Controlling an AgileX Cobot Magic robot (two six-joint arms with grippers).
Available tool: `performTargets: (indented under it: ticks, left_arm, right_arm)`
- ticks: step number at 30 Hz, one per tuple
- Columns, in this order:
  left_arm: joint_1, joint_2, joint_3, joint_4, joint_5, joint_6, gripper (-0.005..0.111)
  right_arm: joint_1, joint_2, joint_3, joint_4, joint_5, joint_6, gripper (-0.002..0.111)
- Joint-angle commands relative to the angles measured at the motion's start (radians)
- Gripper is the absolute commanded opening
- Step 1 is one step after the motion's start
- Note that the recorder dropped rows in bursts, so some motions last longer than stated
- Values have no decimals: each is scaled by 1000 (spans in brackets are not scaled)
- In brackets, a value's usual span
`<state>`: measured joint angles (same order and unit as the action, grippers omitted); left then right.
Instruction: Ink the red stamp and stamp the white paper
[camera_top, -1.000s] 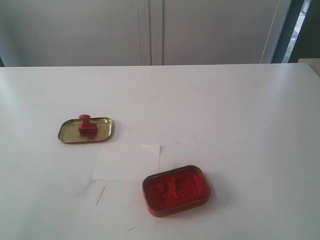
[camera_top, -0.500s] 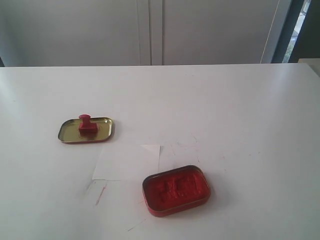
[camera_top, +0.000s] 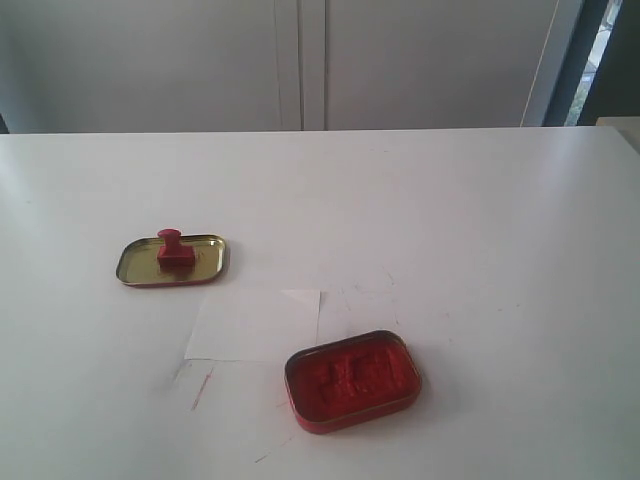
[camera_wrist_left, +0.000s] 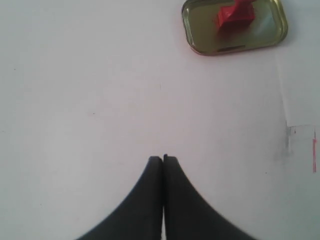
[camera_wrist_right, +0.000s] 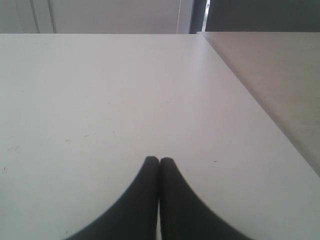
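The red stamp (camera_top: 175, 250) stands upright inside the gold tin lid (camera_top: 205, 262) on the left of the table; the left wrist view shows the same stamp (camera_wrist_left: 236, 13) in the lid (camera_wrist_left: 200, 25), far ahead of my left gripper (camera_wrist_left: 163, 158), which is shut and empty. The white paper (camera_top: 252, 324) lies flat in the middle with one corner folded; its edge (camera_wrist_left: 300, 85) shows in the left wrist view. The open red ink tin (camera_top: 352, 379) sits just right of the paper's near corner. My right gripper (camera_wrist_right: 159, 160) is shut over bare tabletop. Neither arm appears in the exterior view.
Faint red marks (camera_top: 203, 388) streak the table near the paper. The table's right edge (camera_wrist_right: 250, 95) borders a second, greyer surface (camera_wrist_right: 280, 75). A white cabinet wall (camera_top: 300, 60) stands behind the table.
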<state>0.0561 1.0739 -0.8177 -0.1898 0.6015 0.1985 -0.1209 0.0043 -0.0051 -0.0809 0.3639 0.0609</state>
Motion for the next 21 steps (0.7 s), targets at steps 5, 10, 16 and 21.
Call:
performTargets:
  ticks: [5, 10, 16, 21]
  left_arm:
    - [0, 220, -141, -49, 104, 71, 0]
    - [-78, 384, -256, -34, 111, 95, 0]
    - [-151, 574, -455, -23, 188, 130, 0]
    - [-183, 663, -562, -9, 240, 168, 0]
  right_arm:
    - [2, -4, 5, 2, -15, 2, 0]
    - [2, -4, 5, 2, -15, 2, 0]
    - [2, -4, 5, 2, -15, 2, 0]
    - [2, -4, 5, 2, -15, 2, 0]
